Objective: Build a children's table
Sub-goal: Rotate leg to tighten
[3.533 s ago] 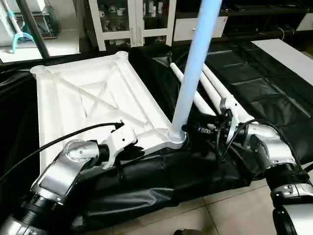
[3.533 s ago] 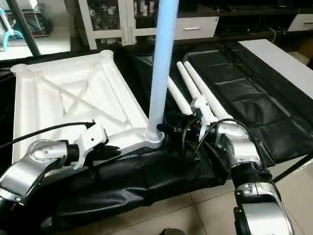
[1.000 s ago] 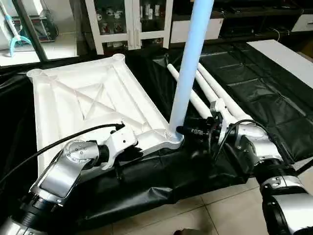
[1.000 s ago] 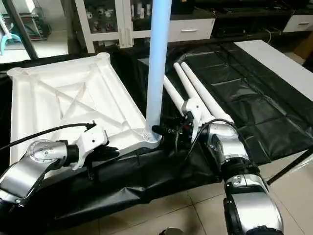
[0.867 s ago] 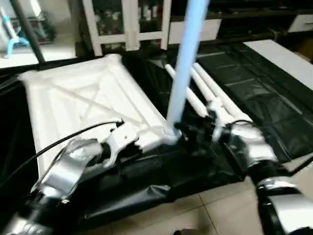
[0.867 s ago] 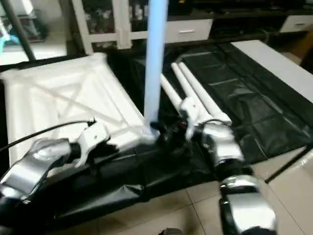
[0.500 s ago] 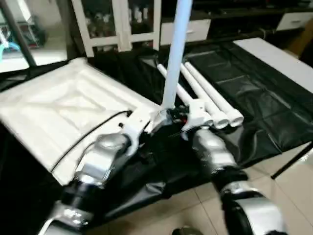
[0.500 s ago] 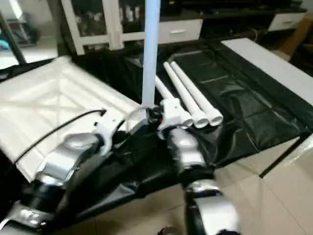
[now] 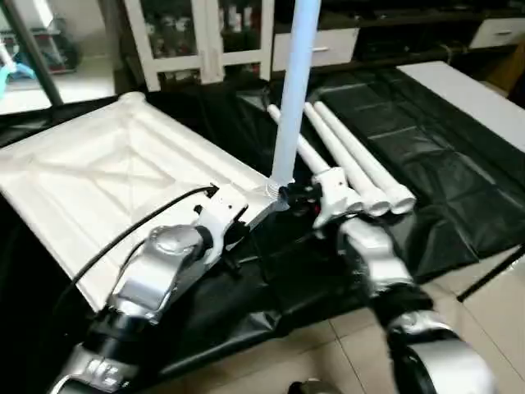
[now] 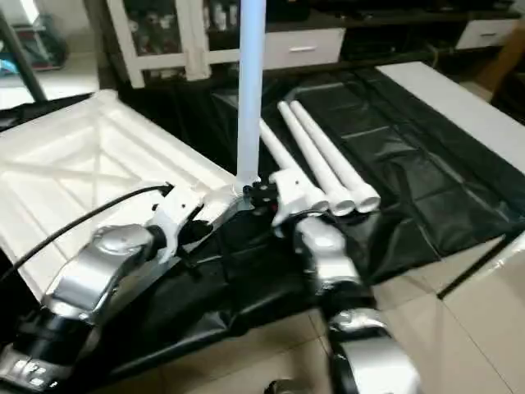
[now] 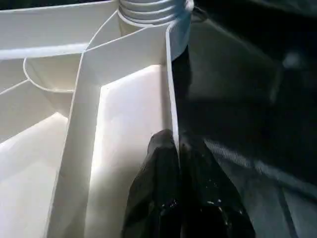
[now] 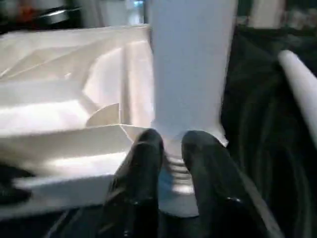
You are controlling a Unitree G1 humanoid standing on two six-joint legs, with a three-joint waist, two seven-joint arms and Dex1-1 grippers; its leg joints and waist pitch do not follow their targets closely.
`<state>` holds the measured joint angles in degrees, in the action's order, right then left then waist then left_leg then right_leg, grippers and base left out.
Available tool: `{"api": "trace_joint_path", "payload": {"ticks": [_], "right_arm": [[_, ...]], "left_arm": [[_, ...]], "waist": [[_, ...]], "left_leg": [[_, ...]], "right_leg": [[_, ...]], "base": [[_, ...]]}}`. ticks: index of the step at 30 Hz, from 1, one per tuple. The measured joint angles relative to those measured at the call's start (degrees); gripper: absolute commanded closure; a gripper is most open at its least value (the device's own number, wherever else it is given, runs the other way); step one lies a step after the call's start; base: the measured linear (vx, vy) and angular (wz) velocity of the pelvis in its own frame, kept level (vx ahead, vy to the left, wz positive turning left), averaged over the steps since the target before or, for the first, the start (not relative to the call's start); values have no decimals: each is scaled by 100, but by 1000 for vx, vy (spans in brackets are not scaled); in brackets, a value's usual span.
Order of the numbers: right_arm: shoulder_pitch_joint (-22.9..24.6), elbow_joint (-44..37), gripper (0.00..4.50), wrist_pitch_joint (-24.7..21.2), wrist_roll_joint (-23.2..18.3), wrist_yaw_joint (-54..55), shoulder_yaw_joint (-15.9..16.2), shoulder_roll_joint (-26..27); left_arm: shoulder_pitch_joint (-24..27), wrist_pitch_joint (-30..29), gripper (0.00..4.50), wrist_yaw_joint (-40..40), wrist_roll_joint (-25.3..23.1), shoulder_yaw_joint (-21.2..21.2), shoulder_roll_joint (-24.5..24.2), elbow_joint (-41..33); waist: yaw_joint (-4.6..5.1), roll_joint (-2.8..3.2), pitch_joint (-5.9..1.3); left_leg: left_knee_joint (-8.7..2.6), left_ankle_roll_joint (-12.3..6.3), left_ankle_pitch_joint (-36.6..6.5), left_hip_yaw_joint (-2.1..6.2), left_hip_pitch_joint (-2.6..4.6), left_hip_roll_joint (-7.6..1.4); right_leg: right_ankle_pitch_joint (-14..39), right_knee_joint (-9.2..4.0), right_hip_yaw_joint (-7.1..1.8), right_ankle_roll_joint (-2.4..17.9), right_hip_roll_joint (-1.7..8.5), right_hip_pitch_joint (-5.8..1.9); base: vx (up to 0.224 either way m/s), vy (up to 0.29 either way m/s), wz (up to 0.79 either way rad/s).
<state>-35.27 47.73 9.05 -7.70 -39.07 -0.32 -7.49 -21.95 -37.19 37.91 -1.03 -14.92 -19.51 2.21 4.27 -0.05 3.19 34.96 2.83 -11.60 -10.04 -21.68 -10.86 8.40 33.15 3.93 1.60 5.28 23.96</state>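
Note:
The children's table lies in parts on a black sheet. Its white tabletop [image 9: 123,172] is upside down, ribs up. One white leg [image 9: 291,90] stands upright in the near corner socket [image 11: 148,10]. Three more legs [image 9: 353,160] lie side by side to the right of it. My left gripper [image 11: 178,144] is shut on the tabletop's near rim wall, a short way from that socket. My right gripper [image 12: 172,144] is at the foot of the upright leg, its fingers [image 12: 143,153] closed against the ribbed base just above the socket.
The black sheet [image 9: 443,164] covers the low work surface and hangs over its front edge onto the tiled floor [image 9: 328,361]. White cabinets [image 9: 205,41] stand behind. A white board [image 9: 467,82] lies at the far right. A black cable [image 9: 123,238] runs along my left arm.
The whole picture has swung, so the camera moved. My right gripper's fingers have closed in on the foot of the upright leg. My left gripper keeps its hold on the rim.

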Motion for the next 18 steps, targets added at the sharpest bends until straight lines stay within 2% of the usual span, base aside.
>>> {"api": "trace_joint_path", "payload": {"ticks": [7,9,10,13,16,18], "right_arm": [[-1,-739,265,-469,-344,-1377,-47,-966],[-2,-785,255,-624,-443,-1594,-65,-1034],[-1,-817,234,-793,-572,-1803,-69,-1070],[-1,-945,211,-1221,-816,-2495,-29,-1198],[-2,-954,211,-1293,-829,-2774,64,-1227],[-14,-928,211,-1331,-828,-2877,75,-1253]], "left_arm": [[315,378,450,637,158,-75,-487,-363],[336,406,450,703,195,-82,-514,-378],[357,440,450,752,214,-90,-554,-390],[402,478,450,860,251,-178,-599,-477],[413,485,450,937,255,-259,-575,-515],[415,495,450,959,254,-292,-578,-535]], "waist": [[-153,-1,-1],[-179,-2,-1],[-189,-2,-1],[-227,-2,-1],[-311,-6,-4],[-322,-12,-7]], "left_leg": [[-7,-35,18,-17,-5,-8],[-6,-35,18,-19,-4,-8],[-5,-34,18,-21,-3,-8],[-2,-6,2,-28,-1,-8],[1,-5,1,-40,3,-8],[1,-6,2,-48,5,-10]], "right_leg": [[8,3,-8,-7,0,-1],[8,4,-8,-8,0,-2],[8,5,-11,-8,0,-2],[8,6,-18,-8,1,-7],[7,7,-26,-7,4,-11],[7,8,-29,-8,5,-13]], "base": [[0,0,0],[0,0,0],[0,0,0],[0,0,0],[0,0,0],[0,0,0]]}}
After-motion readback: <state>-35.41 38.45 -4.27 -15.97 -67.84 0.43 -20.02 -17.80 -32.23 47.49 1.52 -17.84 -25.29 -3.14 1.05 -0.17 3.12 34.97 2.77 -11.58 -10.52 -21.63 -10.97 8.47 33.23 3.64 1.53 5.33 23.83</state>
